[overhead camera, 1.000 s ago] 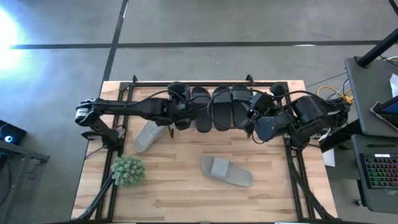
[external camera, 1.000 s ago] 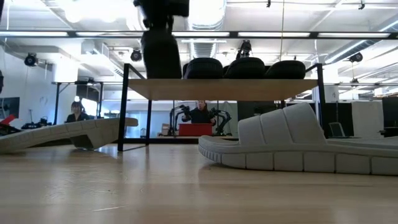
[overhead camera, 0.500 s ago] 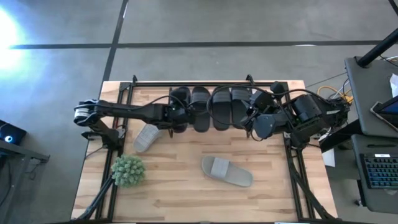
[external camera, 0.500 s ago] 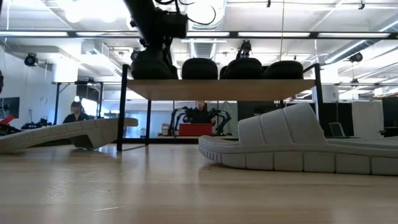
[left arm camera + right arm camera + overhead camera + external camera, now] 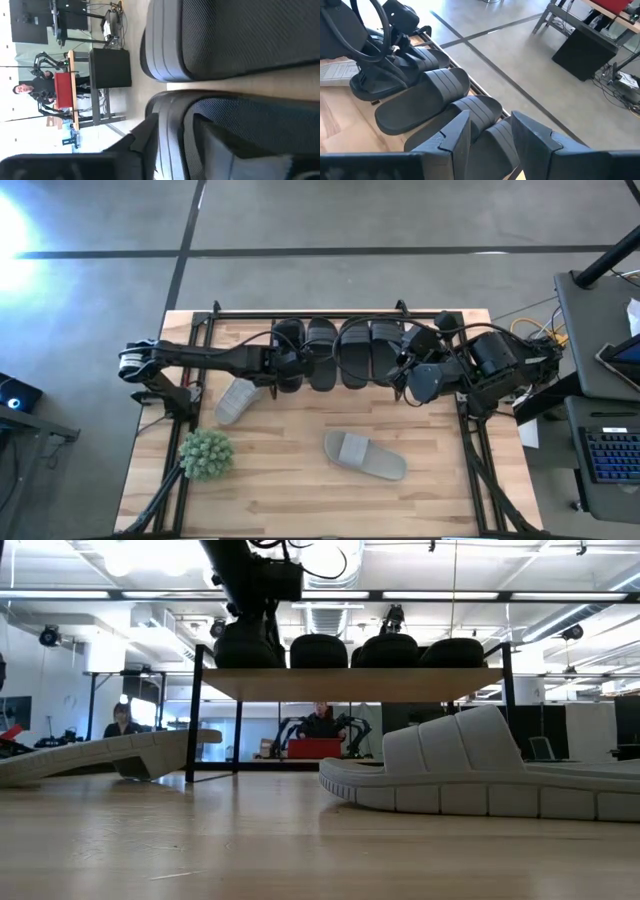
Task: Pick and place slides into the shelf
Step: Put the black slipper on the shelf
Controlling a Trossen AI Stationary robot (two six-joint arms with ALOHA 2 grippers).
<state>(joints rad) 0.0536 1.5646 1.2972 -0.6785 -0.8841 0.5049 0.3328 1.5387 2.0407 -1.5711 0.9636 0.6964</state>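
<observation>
Four black slides lie side by side on the shelf's wood board (image 5: 350, 683), toes toward the far edge. My left gripper (image 5: 283, 373) is opening on the leftmost black slide (image 5: 287, 345) at its far end. My right gripper (image 5: 490, 132) is open and hangs well above the rightmost black slide (image 5: 388, 350) without touching it. One grey slide (image 5: 238, 400) lies tilted by the shelf's left near leg. The other grey slide (image 5: 365, 455) lies flat on its sole in the middle of the table. My left gripper is letting go of the leftmost black slide's strap, toward the slide's far end. One finger (image 5: 145, 137) is outside the strap and the other (image 5: 227, 147) is on the footbed. It comes slanting down from the table's left. The slide sits on the shelf board (image 5: 245, 645).
A small green spiky plant (image 5: 205, 453) stands near the table's left near corner. The black frame (image 5: 470, 450) runs along both table sides. There is bare wood in front of the shelf around the grey slides. People and other robot arms show in the room behind.
My left gripper has carried the leftmost black slide down. The slide has come to rest on the shelf board, straight beside the others. My right gripper has stayed still.
</observation>
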